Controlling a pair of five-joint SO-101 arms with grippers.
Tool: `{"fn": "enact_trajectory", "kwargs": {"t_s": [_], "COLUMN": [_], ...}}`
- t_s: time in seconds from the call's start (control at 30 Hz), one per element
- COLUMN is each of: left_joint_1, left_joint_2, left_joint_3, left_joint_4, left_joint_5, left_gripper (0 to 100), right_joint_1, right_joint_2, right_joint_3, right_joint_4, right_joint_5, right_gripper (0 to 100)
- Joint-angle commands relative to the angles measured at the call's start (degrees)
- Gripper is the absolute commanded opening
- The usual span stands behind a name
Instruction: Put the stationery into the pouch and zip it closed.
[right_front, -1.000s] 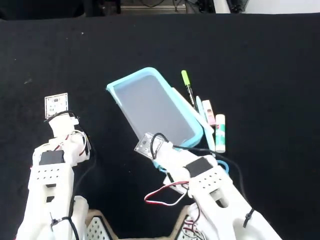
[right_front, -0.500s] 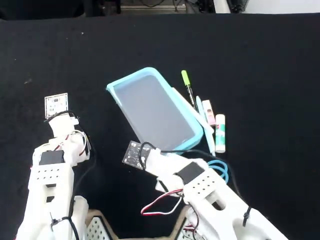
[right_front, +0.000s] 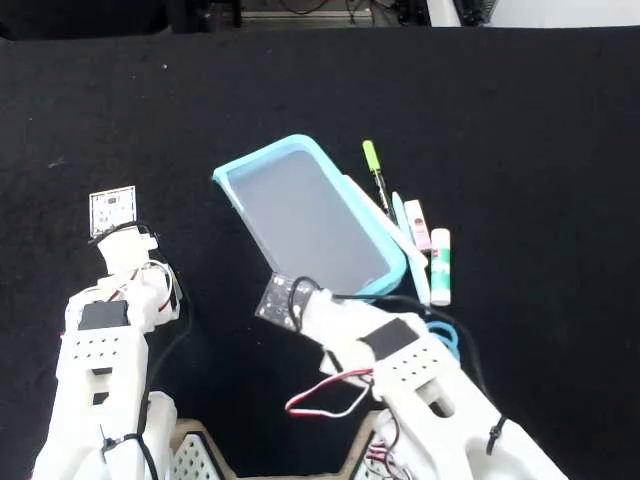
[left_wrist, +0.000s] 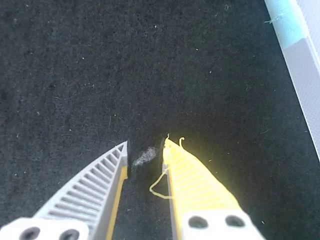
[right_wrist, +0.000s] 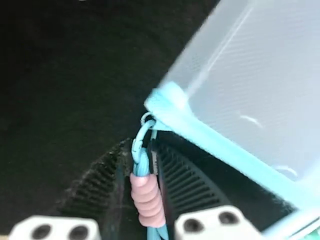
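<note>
The pouch (right_front: 300, 215), clear-faced with a light blue border, lies flat mid-table. Beside its right side rest a green-capped pen (right_front: 374, 168), a light blue pen (right_front: 403, 232), a pink-and-white stick (right_front: 417, 225) and a glue stick (right_front: 440, 265). My right arm (right_front: 390, 345) sits at the pouch's near corner. The right gripper (right_wrist: 142, 150) is shut on the blue zipper pull cord (right_wrist: 141, 150) with its pink bead (right_wrist: 147, 197), just off the pouch corner (right_wrist: 165, 100). Off to the left, my left gripper (left_wrist: 146, 149) hovers over bare cloth, slightly open and holding nothing; the pouch edge (left_wrist: 292, 30) is well away from it.
Black cloth (right_front: 520, 120) covers the whole table. A blue cord loop (right_front: 442, 338) lies beside the right arm, and red and white wires (right_front: 325, 395) hang under it. The left arm (right_front: 120, 290) stands at the near left edge.
The right arm's wrist swung left and toward the near edge, then came partway back toward the pouch corner. The pouch, the stationery and the left arm stayed put.
</note>
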Motion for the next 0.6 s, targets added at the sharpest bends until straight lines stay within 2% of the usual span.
{"fn": "enact_trajectory", "kwargs": {"t_s": [0.0,0.13,0.3,0.57], "left_joint_1": [0.4,0.57,0.57,0.66], "left_joint_2": [-0.26,-0.26,-0.35,-0.35], "left_joint_3": [-2.59,-2.77,-3.65,-12.18], "left_joint_4": [0.18,0.18,0.44,14.15], "left_joint_5": [-0.53,-0.53,-0.53,-0.44], "left_gripper": [12,12,12,12], "right_joint_1": [5.36,7.12,0.44,-8.26], "right_joint_2": [-1.36,-1.36,-1.19,-1.01], "right_joint_3": [-6.55,-15.52,-28.79,-37.58], "right_joint_4": [-0.79,1.58,9.67,6.24], "right_joint_5": [0.53,0.18,-2.02,-7.91], "right_gripper": [1.1,1.1,1.1,1.1]}}
